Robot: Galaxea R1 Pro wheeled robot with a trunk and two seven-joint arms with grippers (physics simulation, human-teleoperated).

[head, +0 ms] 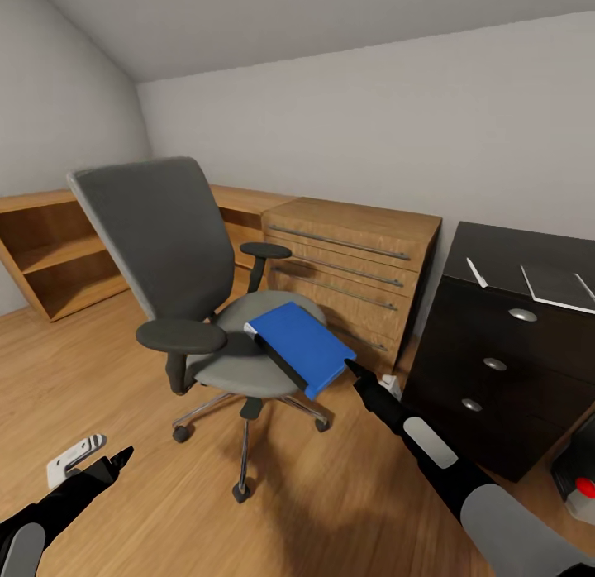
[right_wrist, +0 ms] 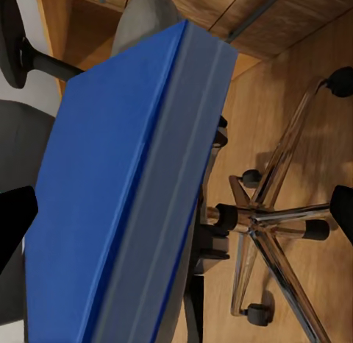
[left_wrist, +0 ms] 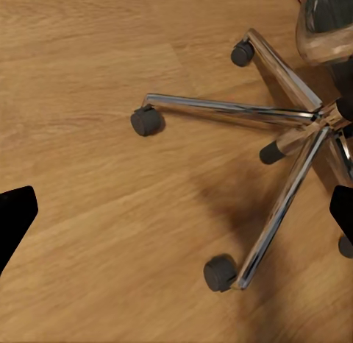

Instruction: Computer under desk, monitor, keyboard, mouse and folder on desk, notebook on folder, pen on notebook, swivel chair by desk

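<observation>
Folder (head: 299, 346) lies on swivel chair (head: 165, 255) seat, overhanging front edge. Right gripper (head: 351, 369) at its corner, fingers spread, holding nothing; left gripper (head: 120, 458) open, empty, over floor.

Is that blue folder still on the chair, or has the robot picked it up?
On the chair. The folder lies flat on the swivel chair's seat, overhanging its front edge; the right end effector is beside it, not gripping.

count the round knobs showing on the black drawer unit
3 round silver knobs run down the front of the desk drawer unit: top, middle, bottom. The unit's right part is cut off by the frame, so more may be hidden.
</observation>
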